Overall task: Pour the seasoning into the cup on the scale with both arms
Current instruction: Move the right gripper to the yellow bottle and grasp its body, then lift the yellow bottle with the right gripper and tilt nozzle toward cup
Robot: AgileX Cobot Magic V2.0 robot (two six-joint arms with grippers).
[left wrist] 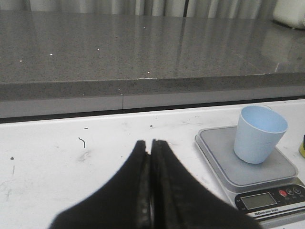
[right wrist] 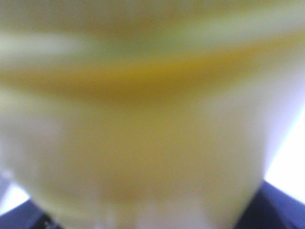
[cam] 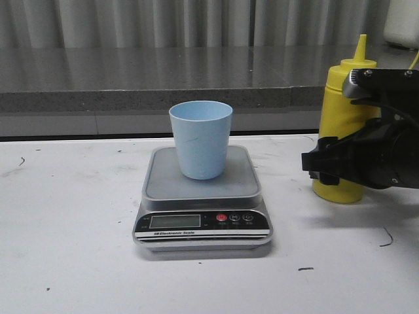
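The seasoning bottle (cam: 340, 104) is yellow with a cone nozzle and stands upright on the table, right of the scale. My right gripper (cam: 327, 163) reaches in from the right and straddles its lower body. In the right wrist view the blurred yellow bottle (right wrist: 143, 133) fills the frame, with a dark finger against each side, so the gripper is shut on it. The pale blue cup (cam: 201, 139) stands upright and looks empty on the silver scale (cam: 163, 186). My left gripper (left wrist: 151, 143) is shut on nothing, above the white table to the left of the scale (left wrist: 214, 152) and cup (left wrist: 259, 133).
A grey stone ledge (cam: 131, 85) runs along the back of the white table (cam: 65, 248). A white object (cam: 400, 23) stands on the ledge at the far right. The left arm does not show in the front view.
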